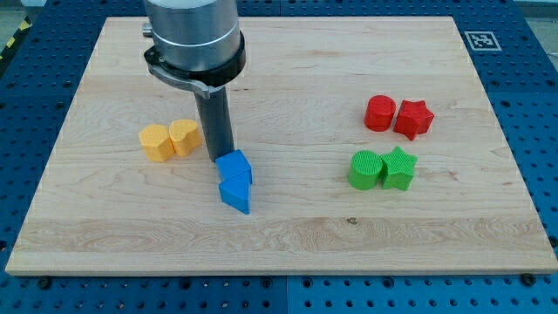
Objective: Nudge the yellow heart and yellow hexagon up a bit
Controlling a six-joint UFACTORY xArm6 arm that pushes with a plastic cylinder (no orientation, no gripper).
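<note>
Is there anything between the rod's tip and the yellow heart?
Nothing: in the camera view, only bare board separates my tip from the yellow heart, which touches the yellow hexagon.

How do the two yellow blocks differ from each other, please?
The yellow hexagon sits on the view's left, farther from my tip; the yellow heart is on the right, nearer it. The hexagon looks flat-sided and a deeper yellow, the heart notched on top. Both touch, side by side.
</note>
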